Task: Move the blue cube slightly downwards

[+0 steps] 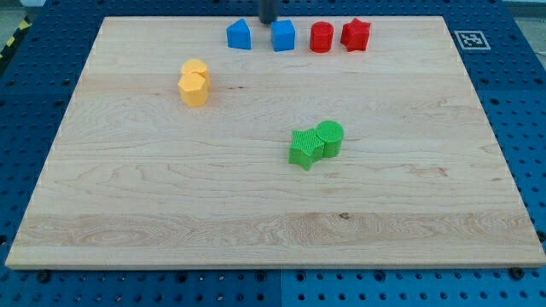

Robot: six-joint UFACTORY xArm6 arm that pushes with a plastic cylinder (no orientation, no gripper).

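While the dark rod enters from the top edge of the frame, my tip point(267, 20) sits at the far rim of the pale wooden tabletop point(256, 222), in the gap between two blue blocks and just above them in the picture. There are no fingers on this rig to open or close, only the rod's end, so nothing is gripped.

To the tip's right and slightly below it stands the blue cube point(283, 36), in the upper middle of the frame. To the tip's left lies a blue block with a peaked top point(239, 35). Being beyond the cube, near its upper left corner, the tip looks placed to come in behind it and push it down the frame, though it seems to need a small shift to the right first.

Right of the cube are a red cylinder point(321, 37) and a red star-shaped block point(355, 34), all four forming a row. Two yellow blocks point(194, 82) touch in the upper left, and a green star-shaped block point(304, 147) touches a green cylinder point(330, 137) near the centre, well clear of a short downward push.
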